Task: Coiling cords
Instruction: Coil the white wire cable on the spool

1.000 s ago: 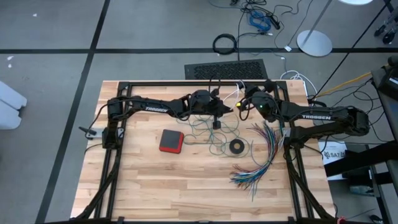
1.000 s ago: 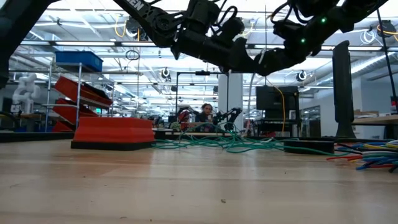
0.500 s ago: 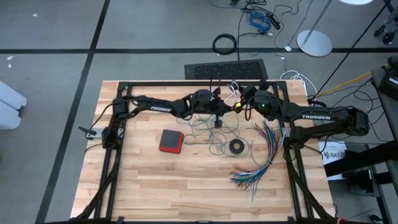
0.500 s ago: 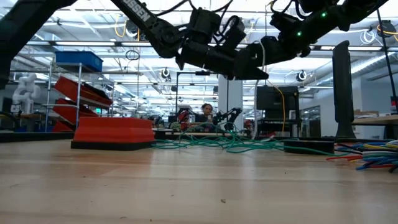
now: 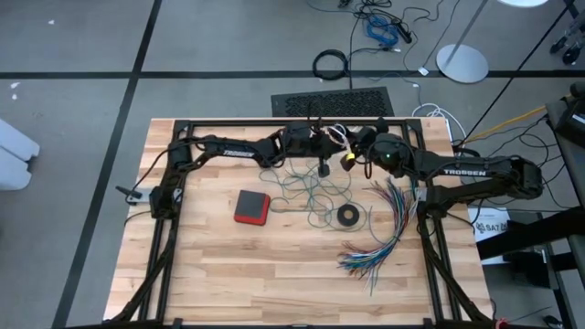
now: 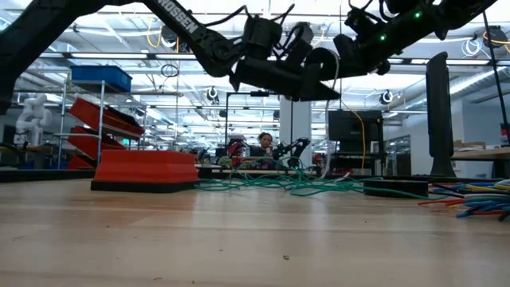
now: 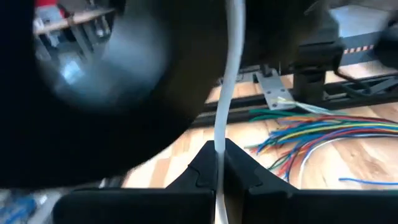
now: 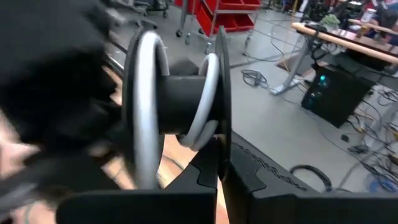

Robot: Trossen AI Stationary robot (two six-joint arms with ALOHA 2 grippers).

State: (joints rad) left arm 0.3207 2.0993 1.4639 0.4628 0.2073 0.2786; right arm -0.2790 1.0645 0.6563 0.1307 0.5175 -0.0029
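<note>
Above the tabletop's (image 5: 210,265) far edge, the left gripper (image 7: 216,163), pinching the white cord (image 7: 229,74), is drawing closer to the right gripper (image 8: 214,163), clamped on the spool (image 8: 180,102), winding another turn; the teal-green cord (image 5: 311,196) lies loose below.

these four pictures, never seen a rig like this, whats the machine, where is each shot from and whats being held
Two dark robot arms work over a wooden table. One camera looks straight down, one sits at tabletop height, and one rides on each wrist. The left gripper is shut on the white cord. The right gripper is shut on the black spool that this cord wraps around. On the table lie a tangled teal-green cord, a red box, a black ring and a fan of multicoloured wires.
</note>
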